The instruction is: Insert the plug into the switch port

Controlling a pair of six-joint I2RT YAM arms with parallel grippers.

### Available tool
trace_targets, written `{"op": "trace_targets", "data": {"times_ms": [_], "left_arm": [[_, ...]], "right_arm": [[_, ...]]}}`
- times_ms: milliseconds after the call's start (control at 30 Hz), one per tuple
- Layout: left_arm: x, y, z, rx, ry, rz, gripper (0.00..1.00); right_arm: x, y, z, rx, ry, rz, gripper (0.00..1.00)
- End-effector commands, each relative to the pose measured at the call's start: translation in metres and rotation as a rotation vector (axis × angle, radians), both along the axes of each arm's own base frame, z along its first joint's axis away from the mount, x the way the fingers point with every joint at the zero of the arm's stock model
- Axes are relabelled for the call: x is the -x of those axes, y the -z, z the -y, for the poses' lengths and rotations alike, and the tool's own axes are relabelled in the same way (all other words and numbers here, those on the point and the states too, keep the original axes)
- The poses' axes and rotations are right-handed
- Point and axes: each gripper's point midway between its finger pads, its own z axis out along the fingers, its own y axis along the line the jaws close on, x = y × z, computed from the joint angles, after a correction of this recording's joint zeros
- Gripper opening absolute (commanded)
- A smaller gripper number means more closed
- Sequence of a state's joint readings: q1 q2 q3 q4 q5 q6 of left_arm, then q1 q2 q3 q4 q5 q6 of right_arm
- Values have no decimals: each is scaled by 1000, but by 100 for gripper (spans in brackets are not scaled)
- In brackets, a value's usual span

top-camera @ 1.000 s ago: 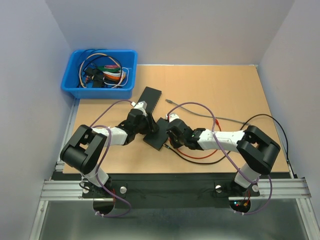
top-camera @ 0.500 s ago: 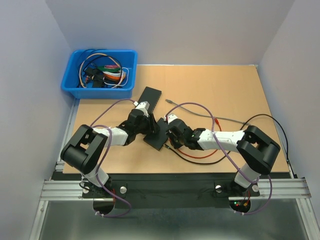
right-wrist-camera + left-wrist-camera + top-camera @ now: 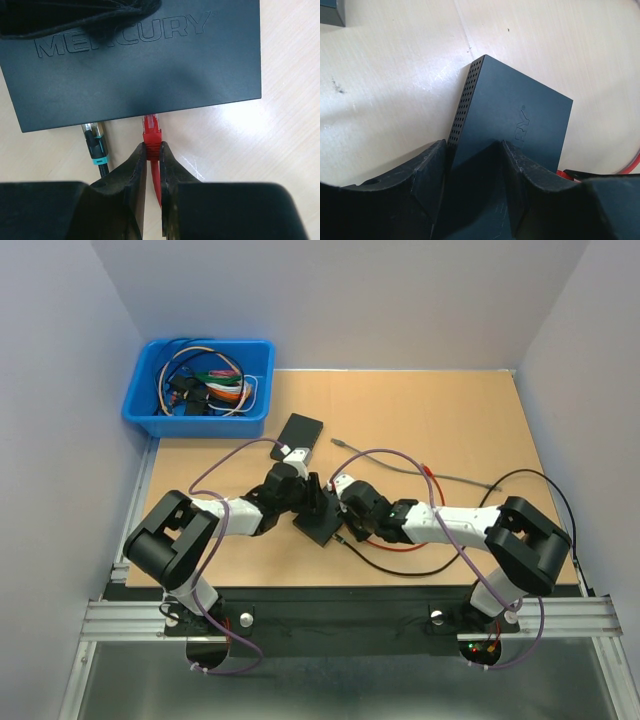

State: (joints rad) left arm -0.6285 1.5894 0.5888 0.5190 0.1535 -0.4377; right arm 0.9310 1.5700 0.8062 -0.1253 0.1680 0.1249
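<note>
switch (image 3: 322, 523) and both arms shifted slightly lower-right in top view. left claw (image 3: 472, 165) half-open, clamping switch body. right claw (image 3: 152, 150) nearly closed, pinching red plug (image 3: 151, 135), tip at switch edge, frame centre. risk: small tilt jams plug; hard push slides switch.

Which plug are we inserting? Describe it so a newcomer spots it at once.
On the table, find the black switch. Two plugs meet one edge; ours is the red plug pinched in the right end effector. The neighbouring plug is black with a teal band.
</note>
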Motion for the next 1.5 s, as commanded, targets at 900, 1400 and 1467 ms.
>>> {"op": "trace_targets", "data": {"times_ms": [900, 1400, 1467], "left_arm": [[110, 67, 32, -7, 265, -281, 54], [174, 75, 42, 112, 329, -388, 54], [174, 77, 40, 108, 312, -395, 54]], "right_arm": [[-74, -122, -76, -456, 38, 420, 0], [-113, -172, -94, -735, -98, 479, 0], [-112, -161, -94, -722, -94, 456, 0]]}}
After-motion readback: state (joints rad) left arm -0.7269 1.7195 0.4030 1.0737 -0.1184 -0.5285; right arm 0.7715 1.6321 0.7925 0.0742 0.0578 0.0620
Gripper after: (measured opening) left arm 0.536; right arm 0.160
